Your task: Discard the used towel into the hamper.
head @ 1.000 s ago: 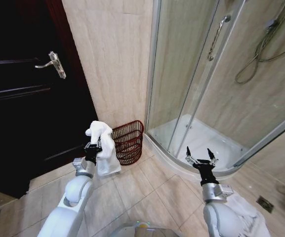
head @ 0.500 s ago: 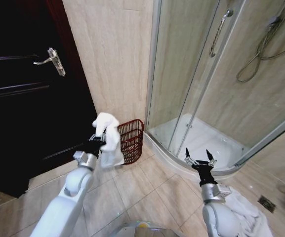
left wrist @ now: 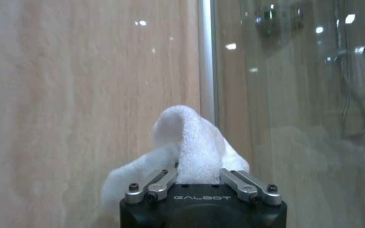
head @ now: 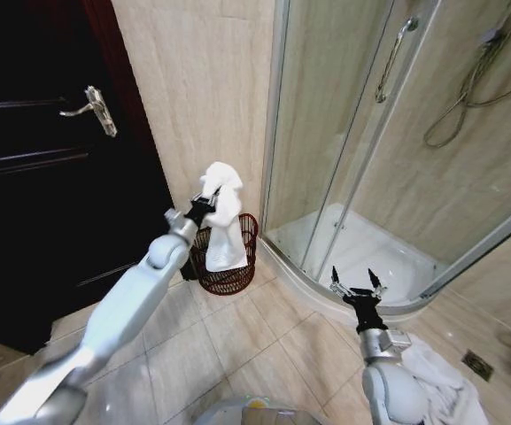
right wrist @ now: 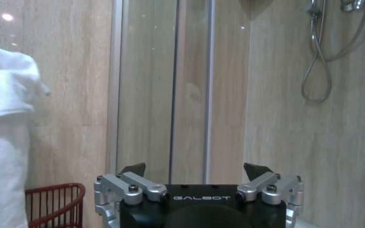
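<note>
My left gripper (head: 207, 201) is shut on a white towel (head: 222, 221), held out at arm's length above the hamper (head: 228, 259). The towel hangs down so that its lower end is in front of the hamper, not inside it. That hamper is a dark red half-round wire basket standing on the floor against the beige wall. In the left wrist view the towel (left wrist: 189, 147) bulges up between the shut fingers. The right wrist view has the hanging towel (right wrist: 5, 142) and the hamper's rim (right wrist: 55, 202) at one edge. My right gripper (head: 354, 282) waits open, low near the shower's curved sill.
A dark wooden door (head: 51, 168) with a metal handle (head: 91, 106) stands left of the hamper. The glass shower enclosure (head: 370, 150) with its raised white tray (head: 361, 252) lies to the right. Another white cloth (head: 437, 376) lies on the tiled floor at the lower right.
My left arm has stretched forward and to the right, lifting the towel from beside the hamper to above its opening. The right arm has stayed in place.
</note>
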